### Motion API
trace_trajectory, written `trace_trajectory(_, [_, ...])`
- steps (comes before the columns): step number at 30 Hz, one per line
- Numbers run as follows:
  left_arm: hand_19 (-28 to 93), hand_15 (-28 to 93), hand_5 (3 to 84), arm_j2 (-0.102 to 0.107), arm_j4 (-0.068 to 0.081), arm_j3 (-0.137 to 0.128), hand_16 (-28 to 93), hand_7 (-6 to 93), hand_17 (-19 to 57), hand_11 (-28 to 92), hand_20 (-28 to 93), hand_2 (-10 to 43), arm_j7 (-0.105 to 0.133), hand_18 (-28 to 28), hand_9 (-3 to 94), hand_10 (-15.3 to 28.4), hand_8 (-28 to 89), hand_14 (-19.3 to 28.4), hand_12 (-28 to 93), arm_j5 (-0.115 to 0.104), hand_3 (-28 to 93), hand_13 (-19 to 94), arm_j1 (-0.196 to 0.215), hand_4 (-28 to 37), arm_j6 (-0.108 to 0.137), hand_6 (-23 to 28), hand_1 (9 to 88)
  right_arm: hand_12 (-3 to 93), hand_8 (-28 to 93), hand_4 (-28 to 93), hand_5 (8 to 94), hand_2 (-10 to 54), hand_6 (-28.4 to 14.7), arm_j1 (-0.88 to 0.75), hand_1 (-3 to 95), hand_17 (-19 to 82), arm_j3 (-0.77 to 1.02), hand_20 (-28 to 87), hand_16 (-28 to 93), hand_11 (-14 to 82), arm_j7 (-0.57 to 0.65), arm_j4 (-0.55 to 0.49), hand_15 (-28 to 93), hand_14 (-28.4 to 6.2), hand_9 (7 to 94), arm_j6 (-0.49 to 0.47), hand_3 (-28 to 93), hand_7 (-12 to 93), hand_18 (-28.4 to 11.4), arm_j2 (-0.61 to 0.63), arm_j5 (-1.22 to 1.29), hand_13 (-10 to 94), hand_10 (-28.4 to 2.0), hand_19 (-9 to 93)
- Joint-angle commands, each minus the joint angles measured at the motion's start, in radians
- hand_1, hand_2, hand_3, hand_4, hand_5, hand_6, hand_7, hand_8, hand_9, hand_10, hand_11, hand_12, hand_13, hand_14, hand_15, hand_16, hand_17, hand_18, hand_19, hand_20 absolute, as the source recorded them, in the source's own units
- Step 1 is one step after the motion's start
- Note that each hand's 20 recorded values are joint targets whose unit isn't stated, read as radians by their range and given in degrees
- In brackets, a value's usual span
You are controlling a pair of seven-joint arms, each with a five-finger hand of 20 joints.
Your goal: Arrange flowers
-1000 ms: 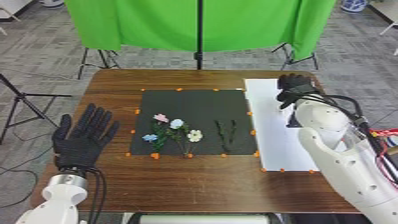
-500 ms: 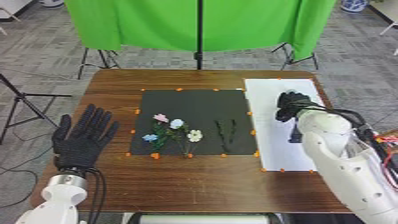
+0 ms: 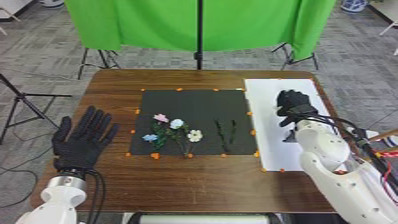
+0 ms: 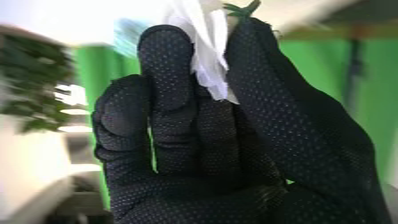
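Sideways, to the robot's left, is where the flowers and stems lie from the right hand (image 3: 291, 102), which is over the white sheet (image 3: 266, 112) beside the black mat (image 3: 191, 102). It pinches a white, crinkled piece (image 4: 209, 55) between thumb and fingers, the piece's long axis running along the fingers; a green tip (image 4: 244, 7) shows by the pinch. Whether the piece is petal or wrapping cannot be told.

Nearest that hand on the mat are two slim green stems (image 3: 221, 132), side by side, their length running from the robot's side towards the far edge. Farther left lie a pink flower (image 3: 161, 118), a white flower (image 3: 177, 123), a light-blue flower (image 3: 150, 137) and a cream flower (image 3: 195, 135), their blooms small and rounded. The left hand (image 3: 78, 145), nearer to the blue one, is beside the mat with fingers straight and spread.

If the piece is meant for the mat, the move would likely be a carry leftwards. The fabric glove is finely dotted, the piece thin and pleated, so a hard squeeze could crush it.
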Motion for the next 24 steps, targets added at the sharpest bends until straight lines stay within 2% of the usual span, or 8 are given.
trace_trajectory(1, [30, 35, 44.8, -0.006, 0.002, -0.003, -3, 12.8, -4.1, 17, 17, 13.1, -0.002, 15.0, 39.3, 14.9, -8, 15.3, 14, 0.005, 73, 30, 0.005, -28.3, 0.001, 8.5, 24.9, 44.3, 8, -28, 75.9, -9.5, -0.2, 0.117, 69.1, 37, -0.096, 43, 50, 9.9, -0.271, -0.072, 40, -5.2, 86.1, -0.027, 67, 34, -19.0, -0.038, -0.094, 73, -10.4, 80])
trace_trajectory(5, [30, 35, 44.8, -0.002, 0.003, 0.003, -3, 12.8, -4.0, 17, 17, 13.0, -0.001, 14.9, 39.1, 15.0, -8, 15.2, 14, -0.002, 73, 30, 0.005, -28.3, 0.004, 8.5, 24.9, 44.5, 7, -28, 74.3, -9.5, 0.3, 0.185, 68.8, 36, -0.164, 44, 50, 10.0, -0.33, -0.039, 40, -5.0, 85.2, -0.077, 67, 36, -18.4, -0.091, -0.115, 72, -10.0, 79])
trace_trajectory(12, [30, 34, 44.8, -0.008, 0.007, 0.0, -3, 12.9, -4.0, 17, 17, 13.0, -0.007, 14.9, 39.1, 14.9, -8, 15.0, 14, 0.008, 73, 30, -0.001, -28.3, 0.02, 8.4, 24.9, 43.9, 6, -28, 72.4, -9.5, 0.7, 0.183, 68.6, 36, -0.189, 44, 50, 10.0, -0.383, -0.025, 39, -4.4, 84.0, -0.192, 67, 38, -18.2, -0.116, -0.194, 71, -9.7, 78])
trace_trajectory(14, [30, 35, 44.8, -0.011, 0.005, -0.01, -3, 13.0, -4.0, 17, 17, 13.0, -0.026, 14.9, 39.0, 15.0, -8, 15.1, 14, 0.03, 73, 30, 0.008, -28.3, 0.016, 8.5, 25.0, 43.7, 6, -28, 72.4, -9.5, 0.7, 0.162, 68.7, 36, -0.176, 44, 50, 10.0, -0.387, -0.035, 39, -4.5, 84.0, -0.233, 67, 38, -18.2, -0.113, -0.218, 71, -9.8, 78])
trace_trajectory(15, [30, 35, 44.8, -0.01, 0.006, -0.011, -3, 12.9, -4.0, 17, 17, 13.0, -0.03, 14.9, 39.0, 15.0, -8, 15.1, 14, 0.041, 73, 30, 0.01, -28.3, 0.011, 8.5, 24.9, 43.6, 6, -28, 72.5, -9.5, 0.7, 0.154, 68.8, 36, -0.174, 44, 50, 9.9, -0.386, -0.036, 39, -4.5, 84.0, -0.229, 67, 38, -18.2, -0.108, -0.227, 71, -9.9, 78])
trace_trajectory(20, [30, 34, 44.7, -0.01, 0.002, -0.015, -3, 12.8, -4.1, 17, 17, 13.0, -0.028, 15.0, 38.8, 15.1, -8, 15.4, 14, 0.037, 73, 29, 0.011, -28.3, 0.011, 8.5, 24.9, 43.4, 5, -28, 72.6, -9.5, 0.5, 0.141, 68.7, 35, -0.181, 45, 50, 10.0, -0.361, -0.042, 39, -4.6, 84.0, -0.23, 67, 38, -18.3, -0.101, -0.223, 71, -9.7, 77])
trace_trajectory(23, [30, 34, 44.7, -0.011, -0.002, -0.014, -3, 12.7, -4.2, 17, 17, 13.0, -0.042, 15.1, 38.8, 15.1, -8, 15.4, 14, 0.053, 73, 29, 0.006, -28.3, 0.043, 8.5, 24.9, 42.4, 4, -28, 71.3, -9.5, 0.6, 0.136, 68.0, 35, -0.205, 45, 50, 9.2, -0.326, -0.027, 39, -4.7, 82.8, -0.165, 67, 36, -18.7, -0.094, -0.228, 70, -9.3, 77])
trace_trajectory(24, [30, 34, 44.7, -0.012, -0.002, -0.011, -3, 12.7, -4.2, 17, 17, 13.1, -0.04, 15.1, 38.8, 15.1, -8, 15.4, 14, 0.06, 73, 29, 0.004, -28.3, 0.042, 8.5, 25.0, 41.6, 3, -28, 70.5, -9.5, 0.7, 0.129, 67.4, 35, -0.203, 45, 50, 8.7, -0.32, -0.022, 40, -4.7, 82.0, -0.158, 67, 36, -18.9, -0.094, -0.231, 69, -9.3, 77])
